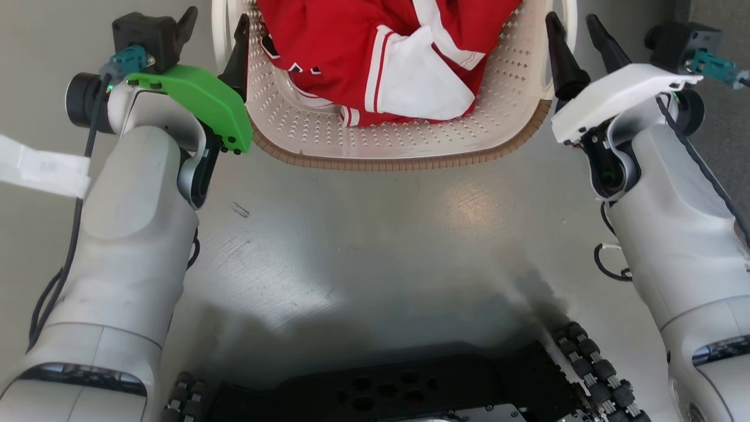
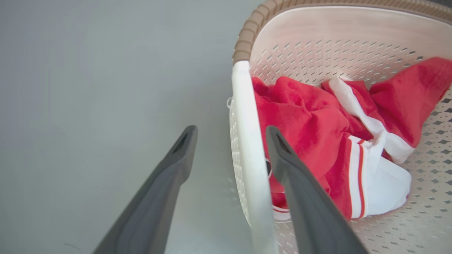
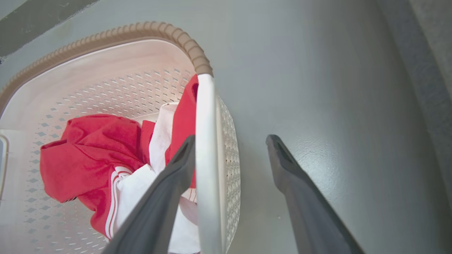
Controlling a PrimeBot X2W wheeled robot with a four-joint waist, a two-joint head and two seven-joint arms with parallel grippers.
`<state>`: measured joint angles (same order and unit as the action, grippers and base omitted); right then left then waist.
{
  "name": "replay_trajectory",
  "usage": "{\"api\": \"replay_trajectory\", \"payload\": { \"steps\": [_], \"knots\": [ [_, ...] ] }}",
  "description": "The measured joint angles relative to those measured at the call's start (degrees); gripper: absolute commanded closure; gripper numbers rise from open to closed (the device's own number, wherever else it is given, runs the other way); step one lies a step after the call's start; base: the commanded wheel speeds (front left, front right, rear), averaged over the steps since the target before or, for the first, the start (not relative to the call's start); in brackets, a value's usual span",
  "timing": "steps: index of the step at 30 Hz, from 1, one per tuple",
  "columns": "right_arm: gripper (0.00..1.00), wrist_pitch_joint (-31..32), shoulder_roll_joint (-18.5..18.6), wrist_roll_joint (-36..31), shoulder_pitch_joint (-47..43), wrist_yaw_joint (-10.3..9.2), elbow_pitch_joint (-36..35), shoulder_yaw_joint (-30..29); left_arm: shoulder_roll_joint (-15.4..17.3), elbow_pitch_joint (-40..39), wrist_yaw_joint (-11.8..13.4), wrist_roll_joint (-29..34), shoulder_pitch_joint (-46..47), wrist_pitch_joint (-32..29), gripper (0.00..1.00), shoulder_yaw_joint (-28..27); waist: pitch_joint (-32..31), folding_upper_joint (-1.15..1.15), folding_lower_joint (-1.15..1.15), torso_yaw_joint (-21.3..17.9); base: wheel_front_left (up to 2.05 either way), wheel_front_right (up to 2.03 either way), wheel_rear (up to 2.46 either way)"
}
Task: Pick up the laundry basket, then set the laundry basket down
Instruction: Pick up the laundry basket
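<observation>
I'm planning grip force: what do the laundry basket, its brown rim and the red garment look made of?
The laundry basket: smooth moulded plastic, judging by punched holes. Its brown rim: likely plastic too, ribbed woven-look. The red garment: soft fabric, creased.

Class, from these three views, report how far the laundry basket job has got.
Done: the left gripper and right gripper each stand open astride a white handle of the laundry basket. In hand: the grasp, jaws not yet closed. Left: lifting the basket, red clothes inside, off the grey floor, then setting it down.
</observation>
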<state>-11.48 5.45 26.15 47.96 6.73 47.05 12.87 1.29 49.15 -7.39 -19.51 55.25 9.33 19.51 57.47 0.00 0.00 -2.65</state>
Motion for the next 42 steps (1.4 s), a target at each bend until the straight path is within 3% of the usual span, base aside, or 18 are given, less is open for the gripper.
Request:
{"api": "replay_trajectory", "payload": {
  "steps": [14, 15, 16, 17, 18, 19, 20, 21, 22, 42],
  "knots": [
    [0.03, -0.12, -0.7, 1.25, 4.03, 0.33, 6.15, 3.08, -0.04, 5.02, 0.0, -3.3, 3.12, -0.45, 0.0, 2.41, 1.6, 0.0, 0.0, -0.5, 0.0, 0.0, 0.0],
    [0.22, -0.15, -0.76, 1.41, 4.38, 0.33, 6.39, 3.47, -0.04, 5.34, 0.0, -3.59, 3.37, -0.45, 0.0, 2.6, 1.64, 0.0, 0.0, -0.5, 0.0, 0.0, 0.0],
    [0.48, -0.16, -0.85, 1.69, 4.67, 0.33, 6.54, 3.85, -0.04, 5.6, 0.0, -3.74, 3.59, -0.4, 0.0, 2.76, 1.67, 0.0, 0.0, -0.49, 0.0, 0.0, 0.0],
    [0.58, -0.2, -0.91, 1.81, 4.88, 0.34, 6.68, 4.22, -0.04, 5.81, 0.0, -3.97, 3.79, -0.34, 0.07, 2.91, 1.69, 0.0, 0.0, -0.48, 0.0, 0.0, 0.0],
    [0.76, -0.36, -1.0, 1.99, 5.03, 0.34, 6.84, 4.53, -0.04, 5.99, 0.0, -4.11, 3.97, -0.21, 0.22, 3.09, 1.71, 0.0, -0.01, -0.46, 0.0, 0.0, 0.0],
    [0.98, -0.36, -1.0, 1.99, 5.03, 0.34, 6.84, 4.53, -0.04, 5.99, 0.0, -4.11, 3.97, -0.21, 0.53, 3.09, 1.71, 0.0, -0.01, -0.46, 0.0, 0.0, 0.0],
    [1.0, -0.41, -1.04, 2.16, 5.2, 0.34, 7.04, 4.81, -0.04, 6.08, 0.0, -4.25, 4.09, -0.2, 0.72, 3.31, 1.72, 0.0, 0.0, -0.44, 0.0, 0.0, 0.0],
    [1.0, -0.43, -1.05, 2.32, 5.63, 0.34, 7.36, 5.45, -0.22, 6.17, -0.12, -4.72, 4.24, -0.12, 0.98, 4.0, 1.71, 0.0, 0.0, -0.4, 0.0, 0.0, 0.0],
    [1.0, -0.43, -1.05, 2.32, 5.63, 0.34, 7.36, 5.45, -0.22, 6.17, -0.12, -4.72, 4.24, -0.12, 1.0, 4.0, 1.71, 0.0, 0.0, -0.4, 0.0, 0.0, 0.0],
    [1.0, -1.6, -1.85, 5.75, 5.42, 0.3, 12.12, 11.14, -0.6, 10.85, 0.08, -11.15, 3.38, 1.65, 1.0, 8.9, -4.7, 0.0, 0.0, -0.23, 0.0, 0.0, 0.0]
  ]
}}
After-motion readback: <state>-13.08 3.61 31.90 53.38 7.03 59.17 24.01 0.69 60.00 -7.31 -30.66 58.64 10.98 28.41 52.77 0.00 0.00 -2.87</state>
